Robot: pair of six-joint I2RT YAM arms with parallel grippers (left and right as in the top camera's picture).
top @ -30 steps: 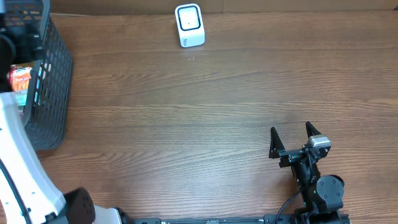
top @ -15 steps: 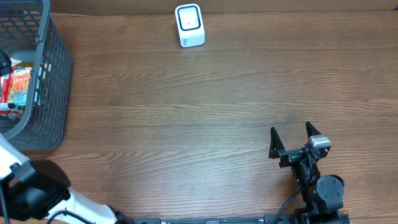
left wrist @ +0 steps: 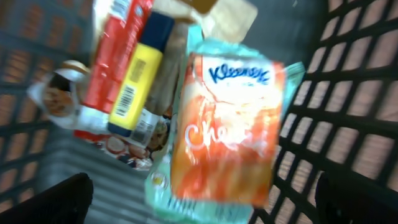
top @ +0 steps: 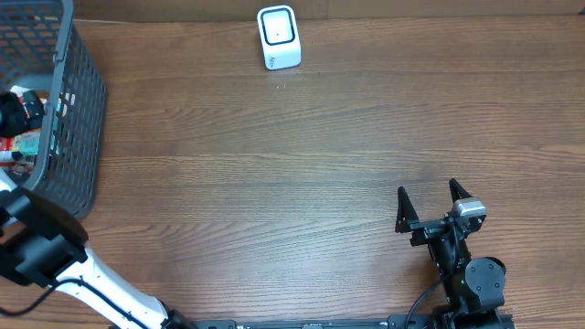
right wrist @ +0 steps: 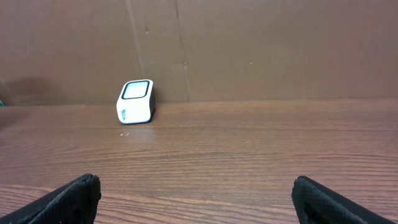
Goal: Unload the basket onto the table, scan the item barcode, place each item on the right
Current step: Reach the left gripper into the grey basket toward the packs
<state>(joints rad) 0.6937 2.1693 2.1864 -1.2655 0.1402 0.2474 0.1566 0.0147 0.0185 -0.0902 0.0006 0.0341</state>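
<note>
So, the left gripper point(left wrist: 202, 186) hangs inside the grey mesh basket point(top: 78, 110) at the far left edge of the table point(top: 302, 174). Its jaws are spread wide with nothing between them. Right under it in the left wrist view is an orange and teal Kleenex pack point(left wrist: 227, 124), lying on top of the pile and not touched by either finger as far as I can tell. Just beside it, to the left, lie a yellow tube point(left wrist: 138, 74) with a barcode showing and a red box point(left wrist: 115, 50), touching each other. That view is blurry, so the rest of the pile is hard to make out.

The white scanner point(top: 278, 37) stands at the far edge of the table, well apart from the basket. The right gripper point(top: 427, 190) sits at the near right, fully open and empty, pointing toward the scanner.
</note>
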